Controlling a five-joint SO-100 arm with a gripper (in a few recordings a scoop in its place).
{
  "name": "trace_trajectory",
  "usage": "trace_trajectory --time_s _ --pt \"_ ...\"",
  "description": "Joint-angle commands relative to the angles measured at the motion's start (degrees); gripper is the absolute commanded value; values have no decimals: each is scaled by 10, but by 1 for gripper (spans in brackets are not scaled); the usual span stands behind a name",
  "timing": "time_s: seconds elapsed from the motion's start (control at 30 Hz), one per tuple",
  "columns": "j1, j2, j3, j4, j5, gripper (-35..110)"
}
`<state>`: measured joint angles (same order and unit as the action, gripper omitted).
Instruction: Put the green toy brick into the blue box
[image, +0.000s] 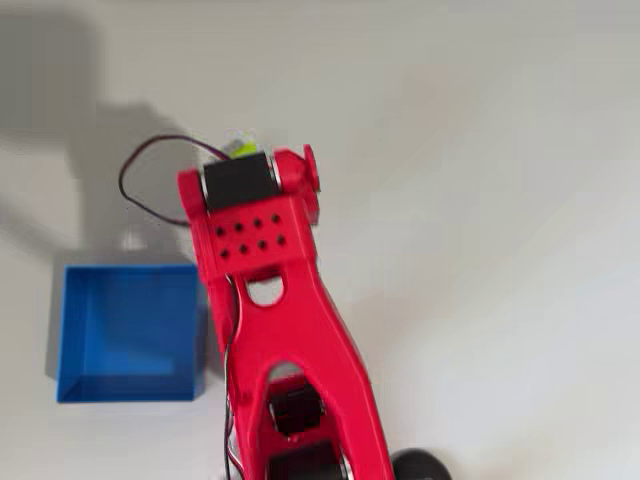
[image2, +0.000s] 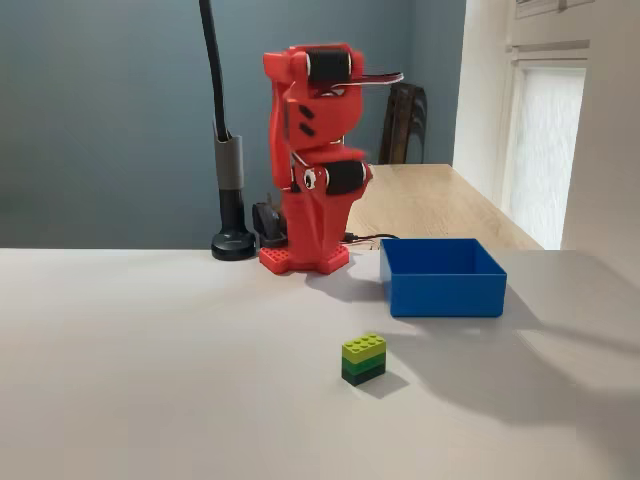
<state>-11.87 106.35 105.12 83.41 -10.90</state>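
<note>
Pale counter (image2: 150, 380) w/ green toy brick (image2: 363, 358) near blue box (image2: 443, 277); grey-blue wall, window at right. Jaws' state unclear.

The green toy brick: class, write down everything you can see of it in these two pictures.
The green toy brick is small, studded plastic: a lime-green top layer over a green middle one and a dark green bottom one. In the fixed view it sits upright on the pale table, casting a small shadow, apart from the blue box behind it; nothing touches it. In the overhead view, a lime sliver peeks past the folded red arm.
</note>
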Motion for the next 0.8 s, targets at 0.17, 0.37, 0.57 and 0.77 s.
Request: trace_trajectory --time_s 0.17,0.37,0.57,0.77 --pt "-25 -137 -197 6 -13 27" --pt "-30 -229 -281 5 -33 33" --pt "-30 -308 -324 -2 -40 31" --pt "-29 -365 -340 -34 -49 28"
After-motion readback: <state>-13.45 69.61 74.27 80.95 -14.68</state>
